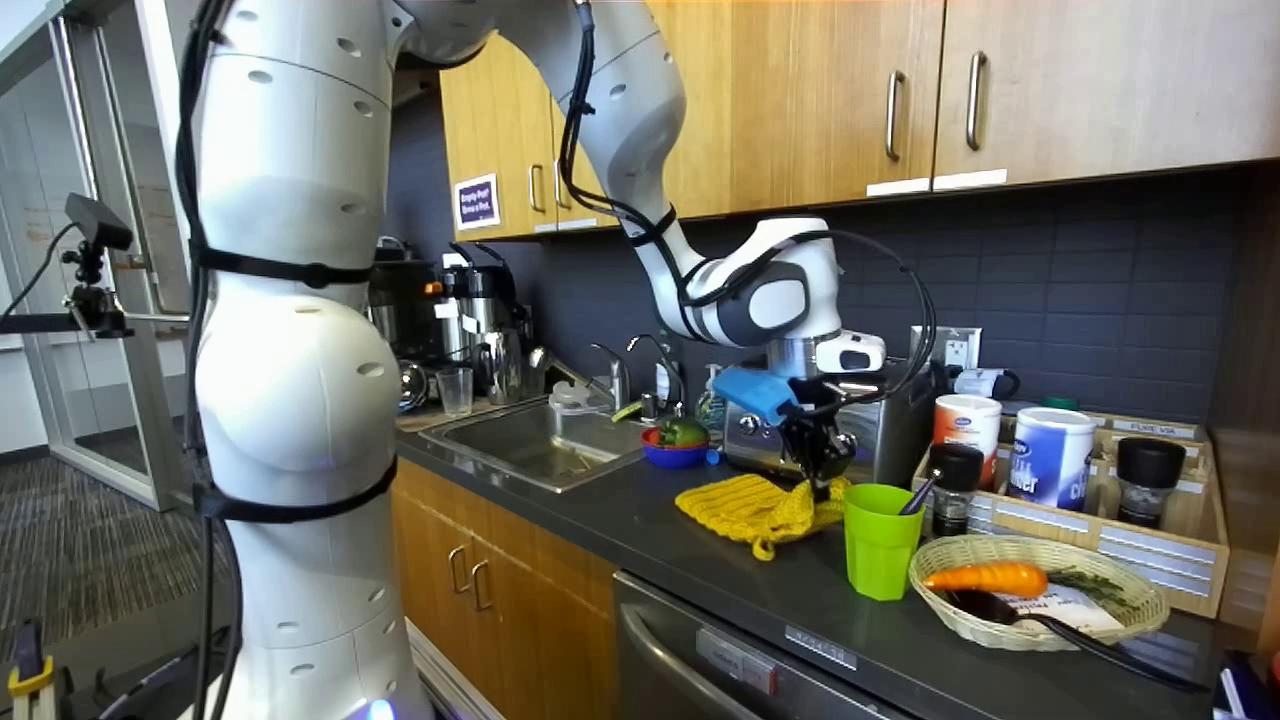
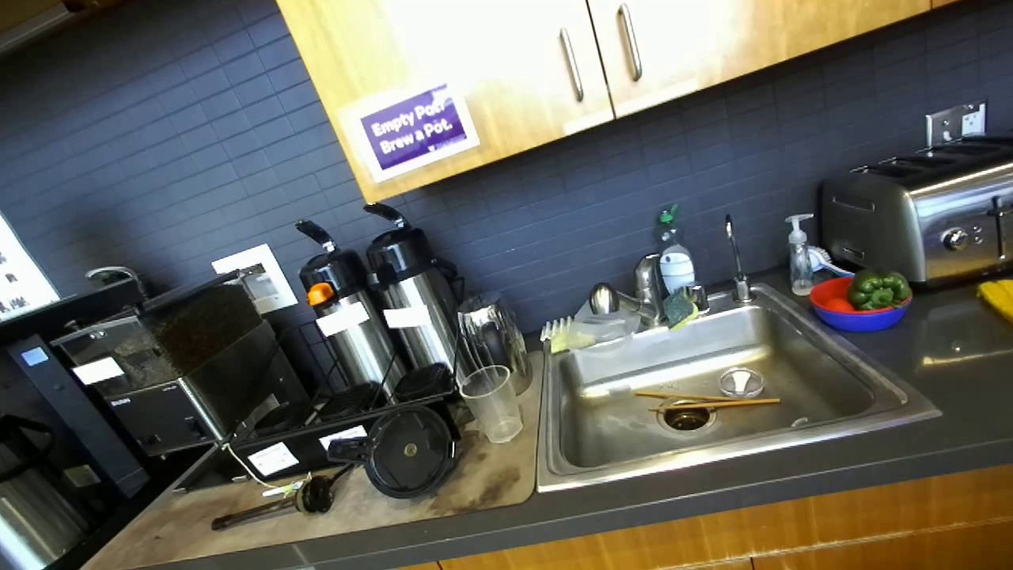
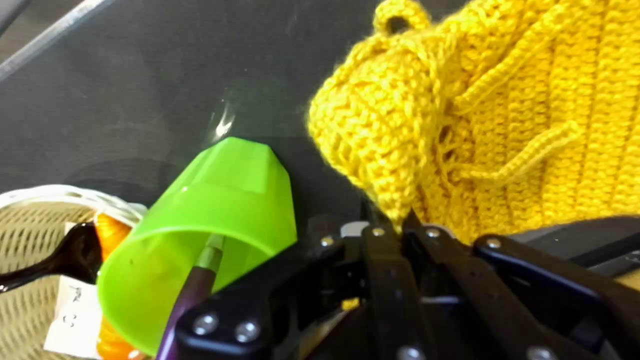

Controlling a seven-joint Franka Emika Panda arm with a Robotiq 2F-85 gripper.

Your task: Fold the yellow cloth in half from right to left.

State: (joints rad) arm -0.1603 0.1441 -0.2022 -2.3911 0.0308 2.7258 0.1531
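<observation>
Pinched the ribbed yellow crocheted cloth (image 3: 490,125) in the jointed black pincer (image 1: 820,490), near a faceted green plastic cup (image 1: 882,545).

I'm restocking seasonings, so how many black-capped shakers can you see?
2, both in an exterior view: one black-capped shaker behind and to the right of the green cup, the other shaker in the wooden tray. More could be hidden.

In an exterior view, the cloth (image 1: 745,508) lies on the counter (image 1: 650,530) before the toaster (image 1: 878,438), left of a cup (image 1: 880,548), with a basket (image 1: 985,624) holding carrot (image 1: 985,578) and spoon (image 1: 980,604) farther right. Behind the cloth's left end, a pepper (image 1: 685,432) sits in a bowl (image 1: 678,457) beside the sink (image 1: 525,440).
</observation>
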